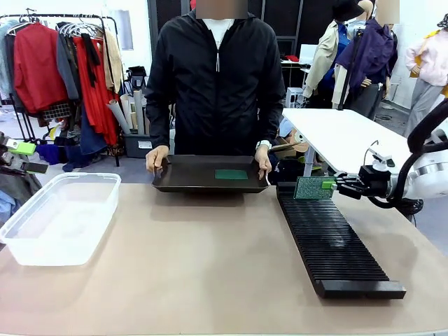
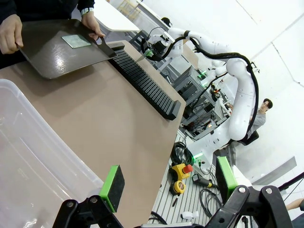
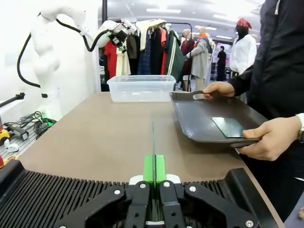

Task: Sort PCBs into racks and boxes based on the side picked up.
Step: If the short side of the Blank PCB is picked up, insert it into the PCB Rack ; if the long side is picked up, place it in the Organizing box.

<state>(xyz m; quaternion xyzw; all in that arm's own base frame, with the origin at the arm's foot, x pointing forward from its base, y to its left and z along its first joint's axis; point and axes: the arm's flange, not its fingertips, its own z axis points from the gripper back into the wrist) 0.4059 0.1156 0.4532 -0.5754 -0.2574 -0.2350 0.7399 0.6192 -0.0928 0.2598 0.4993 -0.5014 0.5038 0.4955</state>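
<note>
My right gripper (image 1: 334, 185) is shut on a green PCB (image 1: 313, 187), held upright just above the far end of the long black slotted rack (image 1: 336, 241). Seen from the right wrist, the PCB (image 3: 153, 140) stands edge-on between the shut green pads (image 3: 149, 170), over the rack (image 3: 61, 194). A second PCB (image 1: 231, 174) lies flat in a dark tray (image 1: 189, 183) that the person holds by both handles. My left gripper (image 2: 168, 185) is open with nothing between its fingers, above the near corner of the clear box (image 2: 33, 156).
The clear box (image 1: 59, 217) stands at the table's left side. The person's hands (image 1: 157, 158) grip the tray at the far edge. Bare tabletop (image 1: 210, 259) lies between box and rack. A white table (image 1: 336, 133) stands behind at the right.
</note>
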